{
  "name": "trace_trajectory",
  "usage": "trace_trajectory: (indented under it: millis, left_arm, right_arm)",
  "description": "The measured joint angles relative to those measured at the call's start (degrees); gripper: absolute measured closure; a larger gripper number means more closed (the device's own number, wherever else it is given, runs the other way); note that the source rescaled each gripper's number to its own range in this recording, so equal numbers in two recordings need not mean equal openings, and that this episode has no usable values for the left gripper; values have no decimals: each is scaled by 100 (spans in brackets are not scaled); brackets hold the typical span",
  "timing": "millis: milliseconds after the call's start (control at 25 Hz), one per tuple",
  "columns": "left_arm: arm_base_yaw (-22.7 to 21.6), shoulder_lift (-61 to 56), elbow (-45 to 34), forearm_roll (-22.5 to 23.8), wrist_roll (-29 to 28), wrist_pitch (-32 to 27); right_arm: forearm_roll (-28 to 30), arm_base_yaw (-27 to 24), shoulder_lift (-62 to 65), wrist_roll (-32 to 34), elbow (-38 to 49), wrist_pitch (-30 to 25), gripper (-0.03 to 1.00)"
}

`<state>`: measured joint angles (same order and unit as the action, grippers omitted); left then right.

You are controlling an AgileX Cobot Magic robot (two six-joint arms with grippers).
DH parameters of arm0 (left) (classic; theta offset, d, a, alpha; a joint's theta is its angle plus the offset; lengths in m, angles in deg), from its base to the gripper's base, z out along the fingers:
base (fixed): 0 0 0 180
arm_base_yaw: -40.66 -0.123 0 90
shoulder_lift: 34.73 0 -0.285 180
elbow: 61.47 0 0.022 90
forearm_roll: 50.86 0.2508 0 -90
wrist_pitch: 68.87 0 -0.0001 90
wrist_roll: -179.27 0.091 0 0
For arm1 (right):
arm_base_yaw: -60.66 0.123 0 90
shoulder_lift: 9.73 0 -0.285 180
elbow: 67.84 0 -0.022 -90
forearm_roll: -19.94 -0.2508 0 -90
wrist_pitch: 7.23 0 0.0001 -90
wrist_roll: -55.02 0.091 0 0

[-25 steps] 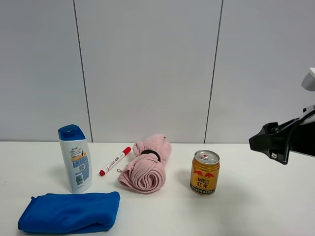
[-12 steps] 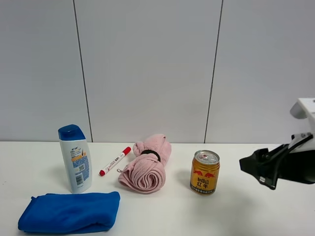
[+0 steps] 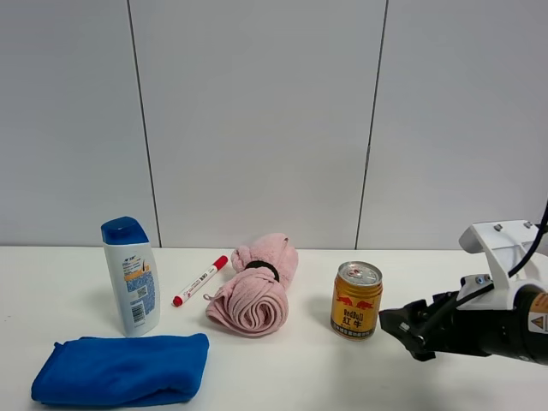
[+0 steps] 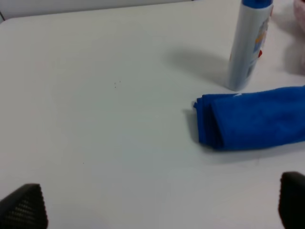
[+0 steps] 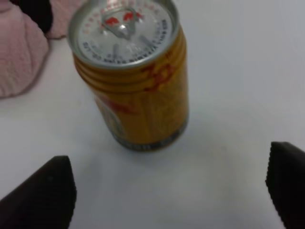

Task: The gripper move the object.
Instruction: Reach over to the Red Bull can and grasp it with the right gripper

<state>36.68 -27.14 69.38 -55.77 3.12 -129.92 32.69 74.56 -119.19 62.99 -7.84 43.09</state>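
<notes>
Two fingers [image 5: 43, 195] cropped at edges, gold can [image 5: 131, 81] label blurred

Can [image 5: 138, 100] label blurred, perhaps characters; bottle [image 4: 248, 47] cropped.

The white counter [image 3: 282, 377] lies under both my pairs of jaws. Just ahead of my right jaws, apart from them, the can [image 3: 356, 300] stands upright. Past the can and off to one side lies the rolled pink towel [image 3: 254, 295], with the marker [image 3: 200, 280] flat near its far end. Ahead of my left jaws lies the folded blue cloth [image 3: 122, 369]. The bottle [image 3: 131, 276] stands upright just beyond it.
</notes>
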Motion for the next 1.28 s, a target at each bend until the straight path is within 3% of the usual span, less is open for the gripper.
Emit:
trace_trajectory:
  millis: [480, 880, 1280]
  left_arm:
    - [0, 0, 0, 0, 0, 0]
    - [0, 0, 0, 0, 0, 0]
    - [0, 0, 0, 0, 0, 0]
  right_arm:
    - [15, 0, -775, -23, 0, 1008, 38]
    - [-277, 0, -843, -517, -5, 1407, 38]
    - [-106, 0, -1646, -622, -5, 1815, 38]
